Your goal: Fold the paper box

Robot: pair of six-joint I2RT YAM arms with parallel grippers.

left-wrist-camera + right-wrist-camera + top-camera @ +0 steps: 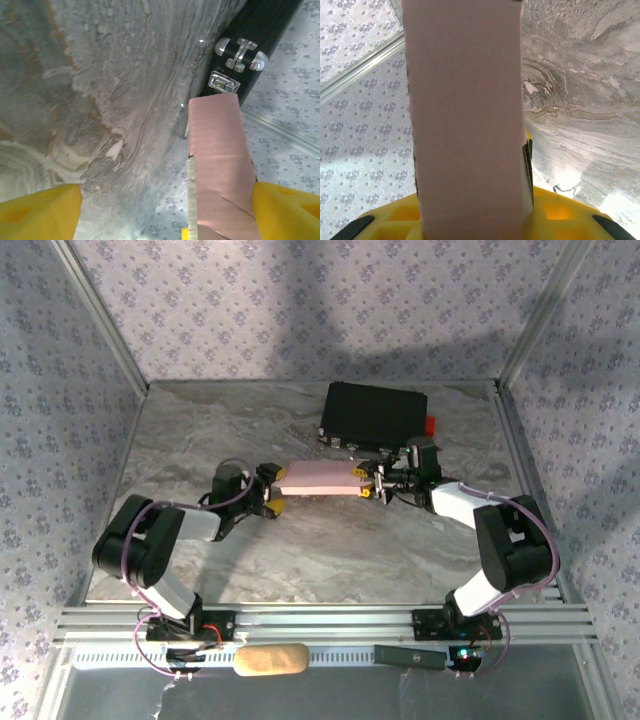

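thin pink card paper box (465, 125): flat sleeve above grey marbled table (300, 560), near black hard case (375, 412). right gripper (371, 486) clamps one end; left gripper (272, 490) spread, gripping nothing. risk: one-ended hold lets box sag or twist.

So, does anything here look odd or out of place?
Slightly. The pink paper box is gripped at one end by the right end effector; near the open left end effector, a pale edge sticks out along its side, as if a flap isn't tucked.
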